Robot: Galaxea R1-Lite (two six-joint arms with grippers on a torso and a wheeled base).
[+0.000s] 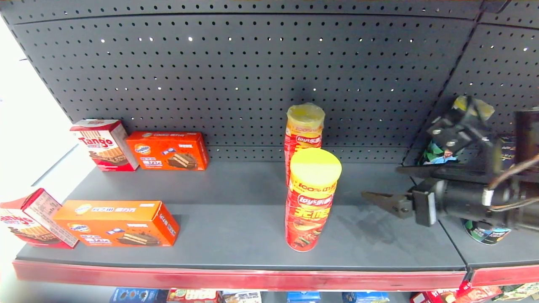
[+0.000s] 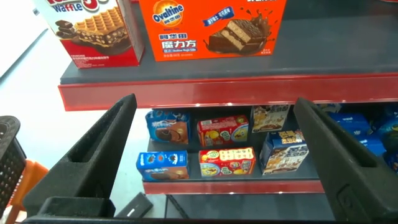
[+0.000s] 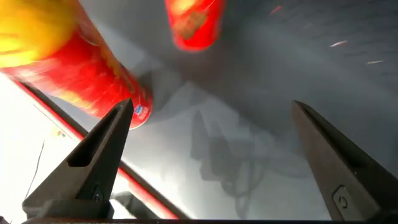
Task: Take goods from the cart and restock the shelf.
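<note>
On the matte dark grey shelf board (image 1: pixel 236 227), far to the left of the tall red cardboard chip can with the flat yellow plastic lid (image 1: pixel 311 202), a red-and-white wafer box (image 1: pixel 33 221) lies tilted, its corner cut off by the picture's edge. Between it and the can lies a flat, glossy orange carton (image 1: pixel 118 223). Farther back from the can and to its left, a second red-and-white wafer box (image 1: pixel 103 145) stands upright, with a second orange carton (image 1: pixel 168 150) just beside it, against the perforated metal back panel (image 1: pixel 236 84).

The left tool (image 2: pixel 214 101) hangs well to the left of the can, lower than the shelf's shiny red front strip (image 2: pixel 230 90). Its black wedge-shaped fingers are spread wide and hold nothing.

The can stands upright near the board's front. Directly behind it stands a like can with a crinkled yellow top (image 1: pixel 304 130), its lower half hidden by the front one.

Right of the can and well apart from it, the right tool (image 1: pixel 381 182) hovers above the board, its fingers parted and holding nothing. In the right wrist view (image 3: pixel 211 106) the can's base lies just beside one finger.

Beyond the tool, goods in the next bay are largely hidden by the arm and hard to make out.
</note>
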